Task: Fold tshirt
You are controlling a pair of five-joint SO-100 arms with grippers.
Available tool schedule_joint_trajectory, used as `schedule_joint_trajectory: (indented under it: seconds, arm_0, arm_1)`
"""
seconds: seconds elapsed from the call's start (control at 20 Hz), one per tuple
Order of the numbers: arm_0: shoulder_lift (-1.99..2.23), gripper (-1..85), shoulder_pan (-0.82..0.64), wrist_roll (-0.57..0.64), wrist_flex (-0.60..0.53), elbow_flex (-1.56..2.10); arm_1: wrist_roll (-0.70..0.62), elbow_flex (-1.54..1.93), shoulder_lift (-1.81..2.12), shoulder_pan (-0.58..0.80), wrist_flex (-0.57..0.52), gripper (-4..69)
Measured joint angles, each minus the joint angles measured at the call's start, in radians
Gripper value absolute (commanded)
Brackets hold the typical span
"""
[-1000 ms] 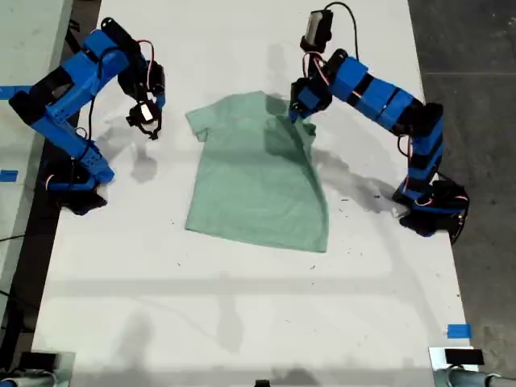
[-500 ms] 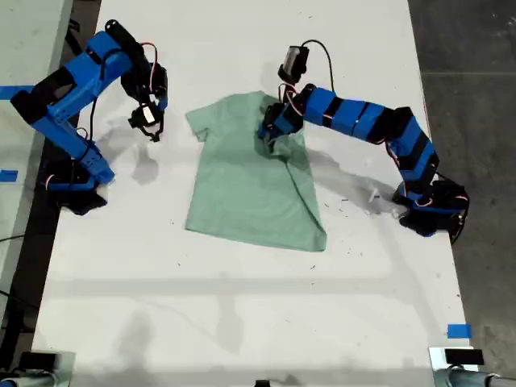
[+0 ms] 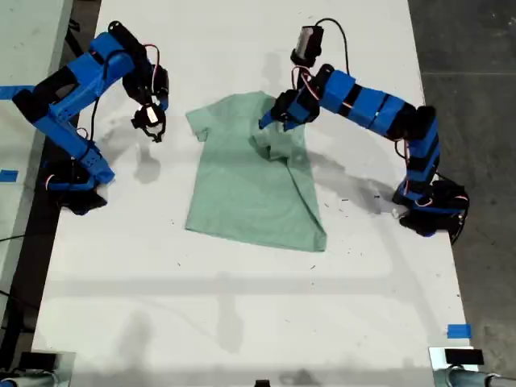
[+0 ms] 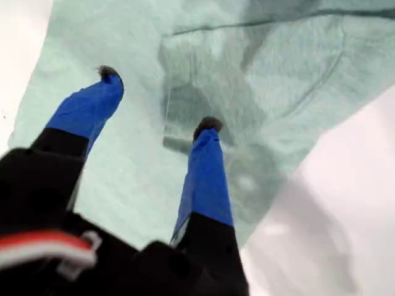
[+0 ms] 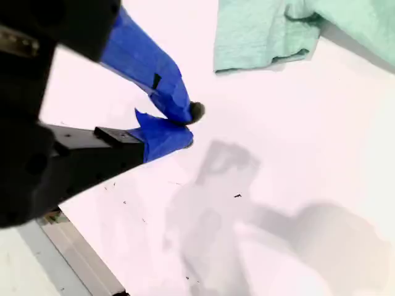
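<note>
Hidden: the pale mint-green short-sleeved cloth tshirt (image 3: 254,181) has its sleeve on the exterior view's right folded over onto the chest, so that part of the front is covered; the neck opening is behind the first arm and cannot be made out.
Cut off: the first wrist view shows only part of the cloth; the second wrist view shows only one sleeve (image 5: 262,37) at its edge.
First gripper (image 4: 157,98): its blue-taped jaws stand well apart above the bunched fold near the shirt's far end, holding nothing; whether the tips touch the cloth cannot be told.
Second gripper (image 5: 188,126): its blue-taped jaws are nearly together with nothing between them, above the bare white table (image 3: 242,306), near the sleeve on the exterior view's left but apart from it.
Shirt place: flat on the table, between the two blue arms.
Shirt axis: long axis runs far to near, neck end far, hem near, slightly skewed toward the exterior view's right.
</note>
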Motion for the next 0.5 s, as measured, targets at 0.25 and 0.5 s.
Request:
schedule_joint_trajectory:
  seconds: [0.25, 0.5]
  arm_0:
    - [-0.167, 38.9, 0.000, 0.008, 0.040, -0.213]
    - [-0.353, 42.1, 0.000, 0.078, 0.100, -0.457]
  arm_1:
    - [-0.005, 0.061, 0.144, -0.031, 0.112, 23.0]
    - [0.008, 0.103, 0.164, -0.063, 0.135, 23.4]
